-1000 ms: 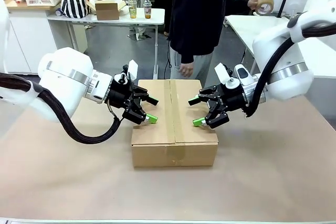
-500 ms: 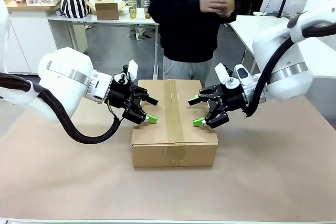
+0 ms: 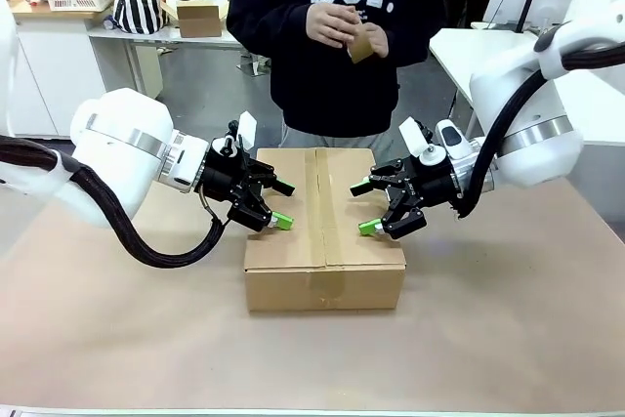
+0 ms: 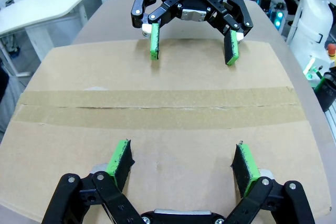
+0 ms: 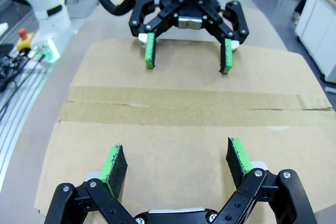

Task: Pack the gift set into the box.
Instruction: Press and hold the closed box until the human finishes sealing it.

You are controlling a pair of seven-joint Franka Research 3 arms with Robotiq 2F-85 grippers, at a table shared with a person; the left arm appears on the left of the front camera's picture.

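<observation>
The box (image 3: 324, 231) stands in the middle of the table with its top flaps down and a strip of brown tape (image 4: 157, 109) along the seam. My left gripper (image 3: 283, 203) hovers open over the left half of its top, with nothing between the fingers. Facing it over the right half, my right gripper (image 3: 363, 207) is also open and holds nothing. The left wrist view has the left gripper (image 4: 181, 156) low over the cardboard and the right gripper (image 4: 191, 45) opposite. The right wrist view mirrors this: right gripper (image 5: 176, 158) near, left gripper (image 5: 186, 56) far. The gift set is out of view.
A person in a dark sweatshirt stands at the far edge behind the box, both hands at chest height around a small brown item (image 3: 361, 46). The brown table surface (image 3: 508, 319) runs bare around the box. A white table (image 3: 186, 34) with a small carton stands far behind.
The person has stepped in behind the box and brought both hands together at the chest. Neither arm nor the box has moved.
</observation>
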